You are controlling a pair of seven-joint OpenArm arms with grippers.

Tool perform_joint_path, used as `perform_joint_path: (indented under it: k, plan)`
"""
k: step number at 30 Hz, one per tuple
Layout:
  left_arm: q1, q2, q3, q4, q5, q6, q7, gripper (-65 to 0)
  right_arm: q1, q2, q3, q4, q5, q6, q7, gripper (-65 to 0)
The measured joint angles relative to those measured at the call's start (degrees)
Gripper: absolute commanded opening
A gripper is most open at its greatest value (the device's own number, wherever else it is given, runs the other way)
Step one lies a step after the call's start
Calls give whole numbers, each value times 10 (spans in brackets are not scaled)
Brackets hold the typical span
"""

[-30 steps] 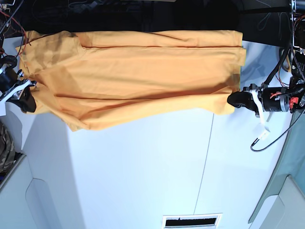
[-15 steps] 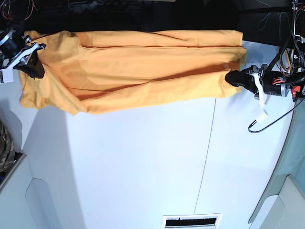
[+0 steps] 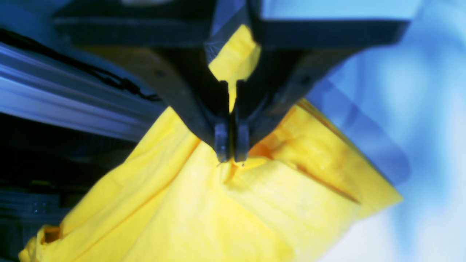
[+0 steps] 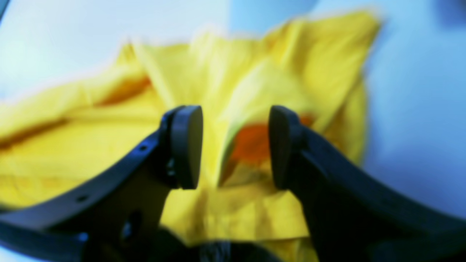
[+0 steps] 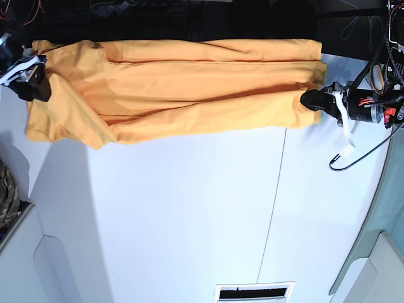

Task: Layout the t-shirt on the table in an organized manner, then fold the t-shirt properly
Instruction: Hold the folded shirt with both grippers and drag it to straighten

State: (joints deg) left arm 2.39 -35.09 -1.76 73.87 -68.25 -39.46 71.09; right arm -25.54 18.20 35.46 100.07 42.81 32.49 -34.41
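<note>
Pinching the t-shirt (image 5: 189, 88) at frame right, left claw (image 5: 310, 100) holds; right claw (image 4: 235, 147) gapes empty, upper left.

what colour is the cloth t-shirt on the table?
Plain orange-yellow short-sleeved cloth t-shirt; no print visible. Base view shows it best.

**What the views leave unclear**

The right wrist view is soft all over: the orange-yellow cloth t-shirt (image 4: 225, 91) blurs at its edges. In the left wrist view the shirt runs off the bottom edge. In the base view, camouflage-patterned fabric (image 5: 6, 196) is cut by the left edge, and the shirt's far hem merges into darkness.
</note>
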Motion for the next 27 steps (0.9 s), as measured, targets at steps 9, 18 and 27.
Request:
perform_joint_path:
  k: [9,18,27]
  plan:
    - [0,0,0,0,2,0,-11,-650,5,-12,-12,53,4,1,1,-403]
    - [0,0,0,0,3,0,-17,-650,48,-12,-120,-94,-185,0,80,-650]
    - [1,0,0,0,6,0,-17,-650,29,-14,-112,-120,-140,1,72,-650]
